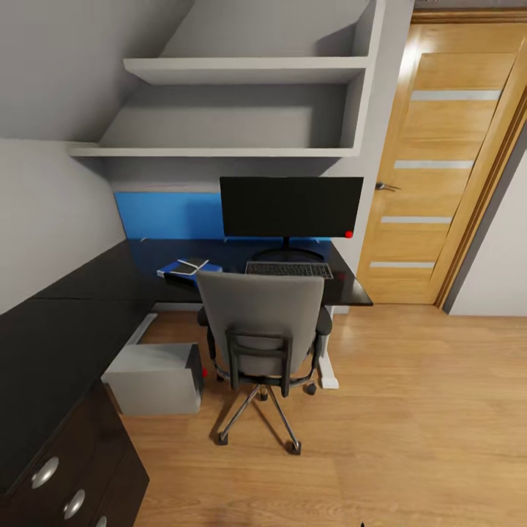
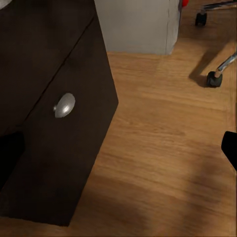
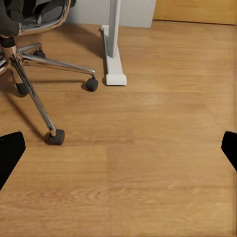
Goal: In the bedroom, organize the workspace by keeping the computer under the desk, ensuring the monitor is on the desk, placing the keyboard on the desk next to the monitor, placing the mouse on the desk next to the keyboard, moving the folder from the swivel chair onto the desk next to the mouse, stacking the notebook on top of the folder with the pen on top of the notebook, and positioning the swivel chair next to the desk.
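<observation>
Desk (image 1: 88, 293) carries the monitor (image 1: 290, 206) at its back edge, with the keyboard (image 1: 288, 269) just in front of the monitor's stand. Beside the keyboard lies the folder (image 1: 176, 269) with the notebook (image 1: 192, 265) on it. Swivel chair (image 1: 263, 344) sits pushed up to the desk; the computer (image 1: 155, 377) stands beneath it. Both pincers hang spread wide over the floor (image 3: 148, 163), gripping nothing.
</observation>
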Motion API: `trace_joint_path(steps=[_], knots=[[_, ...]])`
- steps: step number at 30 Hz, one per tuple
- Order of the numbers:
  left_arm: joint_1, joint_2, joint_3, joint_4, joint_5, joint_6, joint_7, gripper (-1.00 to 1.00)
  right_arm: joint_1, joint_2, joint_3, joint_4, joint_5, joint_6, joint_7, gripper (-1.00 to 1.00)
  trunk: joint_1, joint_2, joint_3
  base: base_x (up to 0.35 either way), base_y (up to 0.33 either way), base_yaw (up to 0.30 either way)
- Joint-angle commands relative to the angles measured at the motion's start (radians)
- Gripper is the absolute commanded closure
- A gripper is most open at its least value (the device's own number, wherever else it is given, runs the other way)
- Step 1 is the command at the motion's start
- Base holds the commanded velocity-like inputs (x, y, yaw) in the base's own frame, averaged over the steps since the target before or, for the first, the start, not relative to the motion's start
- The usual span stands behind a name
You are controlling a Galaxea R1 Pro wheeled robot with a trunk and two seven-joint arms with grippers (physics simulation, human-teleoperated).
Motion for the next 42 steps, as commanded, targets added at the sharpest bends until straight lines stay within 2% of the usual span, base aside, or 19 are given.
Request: trace_joint_path(steps=[1,3,5,7,9,16,18,21,42], knots=[[0.004,0.0,-0.009,0.0,0.004,-0.026,0.006,-1.0,-0.001,0.0,0.009,0.002,-0.004,-0.002,-0.005,-1.0,-0.004,0.007,0.002,0.0,0.0,0.0],[0.022,0.0,-0.009,0.0,0.003,-0.091,0.006,-1.0,0.0,0.001,0.009,0.005,-0.004,-0.002,-0.005,-1.0,-0.012,0.021,0.009,0.0,0.0,0.0],[0.034,0.0,-0.009,0.0,0.003,-0.128,0.006,-1.0,0.0,0.003,0.01,0.007,-0.005,-0.002,-0.005,-1.0,-0.019,0.035,0.015,0.0,0.0,0.0],[0.043,0.0,-0.009,0.0,0.003,-0.128,0.006,-1.0,0.001,0.005,0.011,0.009,-0.005,0.014,-0.004,-1.0,-0.027,0.049,0.021,0.0,0.0,0.0],[0.053,-0.001,-0.01,0.0,0.002,-0.128,0.006,-1.0,0.001,0.011,0.011,0.01,-0.005,0.078,-0.003,-1.0,-0.035,0.063,0.027,0.0,0.0,0.0],[0.059,-0.001,-0.011,0.0,0.003,-0.128,0.007,-1.0,0.001,0.012,0.009,0.01,-0.005,0.199,-0.003,-1.0,-0.062,0.112,0.049,0.0,0.0,0.0],[0.06,-0.002,-0.012,0.0,0.003,-0.128,0.007,-1.0,0.001,0.011,0.009,0.01,-0.005,0.25,-0.002,-1.0,-0.062,0.112,0.049,0.0,0.0,0.0],[0.06,-0.002,-0.014,-0.001,0.003,-0.128,0.007,-1.0,0.001,0.013,0.008,0.01,-0.005,0.281,-0.002,-1.0,-0.062,0.112,0.049,0.0,0.0,0.0],[0.06,-0.003,-0.015,-0.001,0.004,-0.128,0.006,-1.0,0.001,0.014,0.008,0.01,-0.005,0.296,-0.002,-1.0,-0.062,0.112,0.049,0.0,0.0,0.0]])
